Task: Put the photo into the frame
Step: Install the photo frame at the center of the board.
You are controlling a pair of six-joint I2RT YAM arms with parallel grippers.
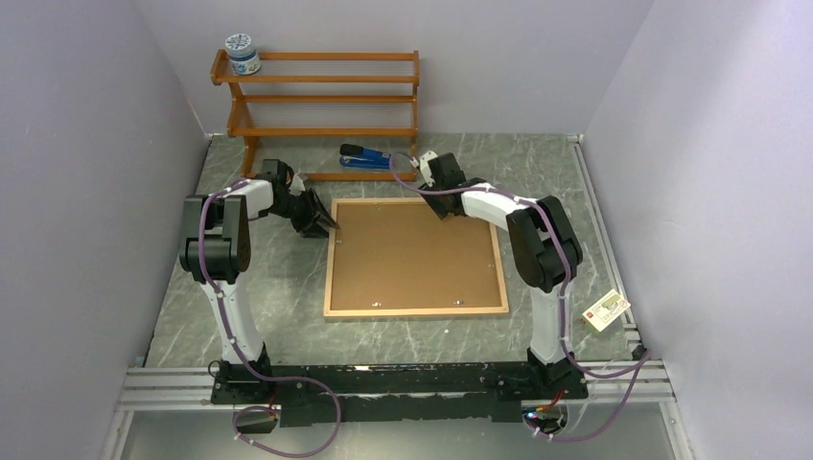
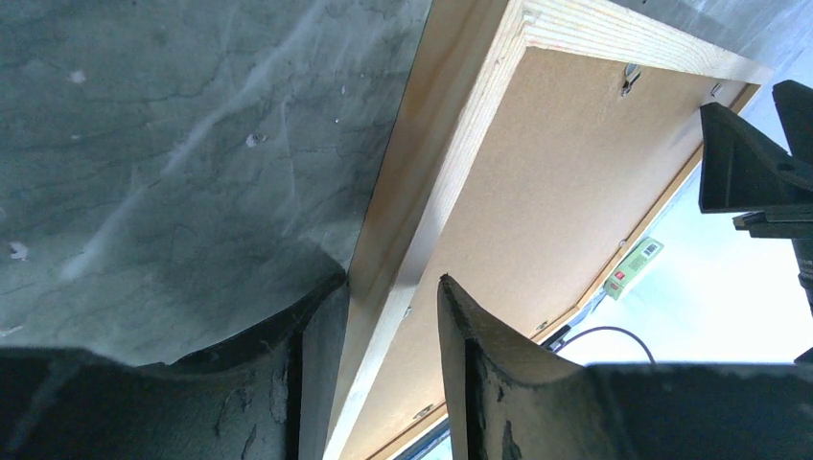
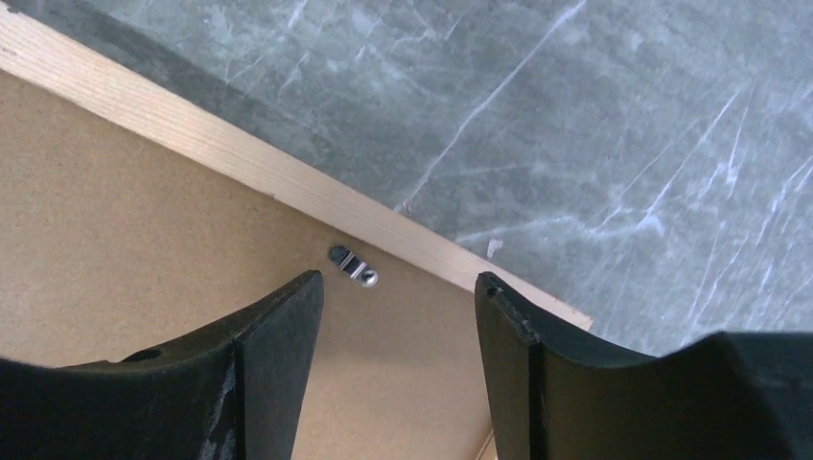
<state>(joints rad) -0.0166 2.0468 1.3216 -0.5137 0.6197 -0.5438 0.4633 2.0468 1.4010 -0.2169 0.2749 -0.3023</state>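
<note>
Left gripper nearest the lens: stands part open astride the left rail of the frame by its far corner; possibly brushing the wood, hard to judge. Frame itself: lies flat mid-table, brown backing board uppermost. Right gripper: hangs open and empty above a metal clip near the board's far right corner. Beyond: shelf rack, blue stapler behind its lowest front bar.
</note>
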